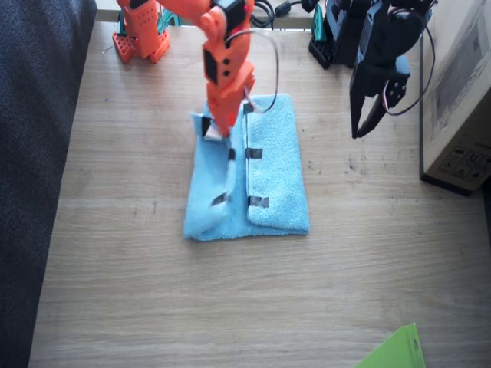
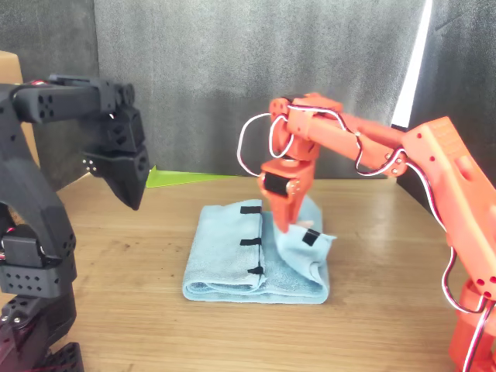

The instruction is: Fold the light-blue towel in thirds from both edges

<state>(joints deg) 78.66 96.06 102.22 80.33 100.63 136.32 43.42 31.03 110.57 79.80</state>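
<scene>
Already half-folded light-blue towel (image 1: 272, 165), right hand (image 1: 222, 134) pinching its raised edge

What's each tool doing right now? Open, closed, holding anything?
Right tool: closed on the light-blue towel, pinching its unfolded edge above the table.
Left tool: holds nothing, hanging in the air beside the towel; open or closed cannot be told.

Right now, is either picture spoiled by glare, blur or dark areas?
Fixed view: evenly lit and sharp on the light-blue towel, though the table looks slightly washed out and the right arm's pincer is a little soft. Front view: a bright strip of backlight at the upper right, the left arm's black pincer nearly featureless in shade; the towel stays clear.
</scene>
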